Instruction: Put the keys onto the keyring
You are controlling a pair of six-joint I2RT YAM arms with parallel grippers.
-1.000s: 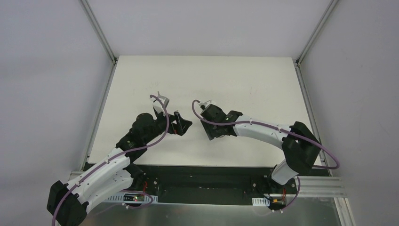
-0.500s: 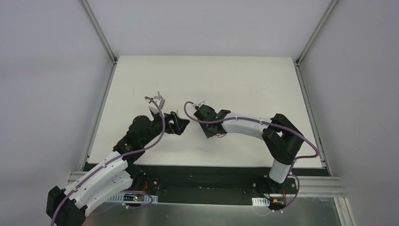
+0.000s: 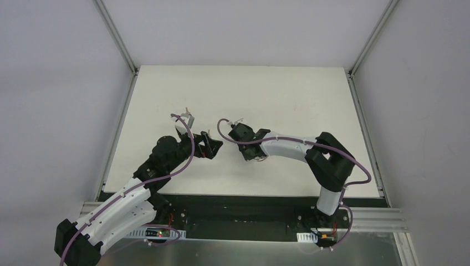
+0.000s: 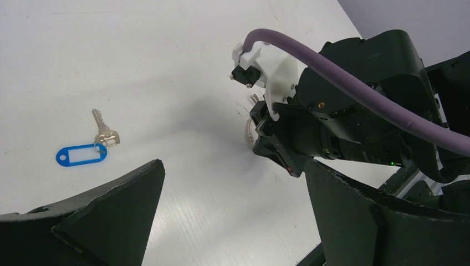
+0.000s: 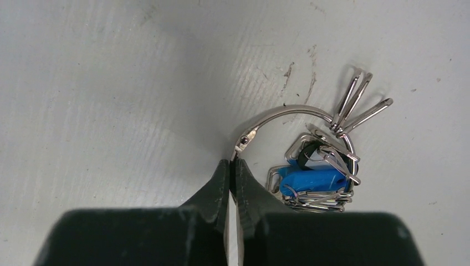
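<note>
Grey walls (image 3: 55, 83) close in a white table (image 3: 288, 94), and from above the small metal things cannot be made out: both arms' heads meet near its middle and cover them. The left gripper (image 4: 233, 166) hovers with its fingers (image 4: 119, 210) spread wide and nothing between them. Its wrist view cuts both off at the bottom edge, so only their dark tips show. At 9 o'clock in that view a lone silver key (image 4: 104, 133) lies flat on the table, joined to a blue tag (image 4: 82, 154) whose window is too small to read. The right gripper (image 5: 233, 166) sits toward 3 o'clock from it, its body half hidden behind a purple cable (image 4: 343, 83). Its own camera shows its fingers pressed together, pinching the wire of the keyring (image 5: 288, 111) just below the small hinge (image 5: 242, 143). The keyring lies on the table at 3 o'clock from the tips, and the fingers hide its lower left arc. The keys (image 5: 321, 160) are bunched on its right side at 3 o'clock. Three thin ones fan out toward 1 o'clock, while the rest overlap with a blue piece in a heap too tangled to count.
</note>
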